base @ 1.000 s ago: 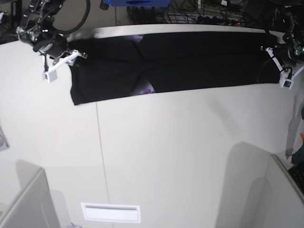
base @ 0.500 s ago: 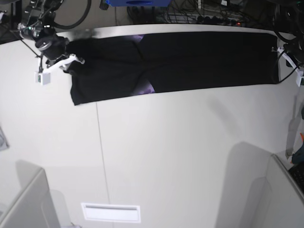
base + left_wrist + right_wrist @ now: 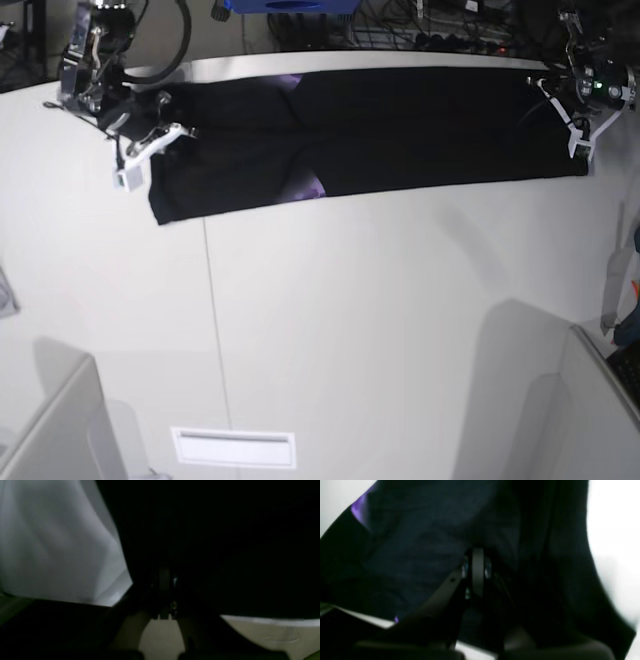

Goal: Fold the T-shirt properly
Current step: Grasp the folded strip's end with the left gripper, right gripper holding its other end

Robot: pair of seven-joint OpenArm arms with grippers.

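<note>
The black T-shirt lies as a long strip along the far side of the white table, with a bit of purple print showing at its folds. My right gripper is at the strip's left end. In the right wrist view its fingers are shut, with dark cloth bunched around them. My left gripper is over the strip's right end. The left wrist view is very dark; its gripper is shut amid black cloth.
Cables and a blue object lie beyond the table's far edge. Grey panels stand at the near left and near right. A white label sits near the front edge. A seam runs down the tabletop.
Both grippers have closed. The right gripper slid in onto the shirt's left end; the left gripper moved in from beyond the right edge onto the right end.
</note>
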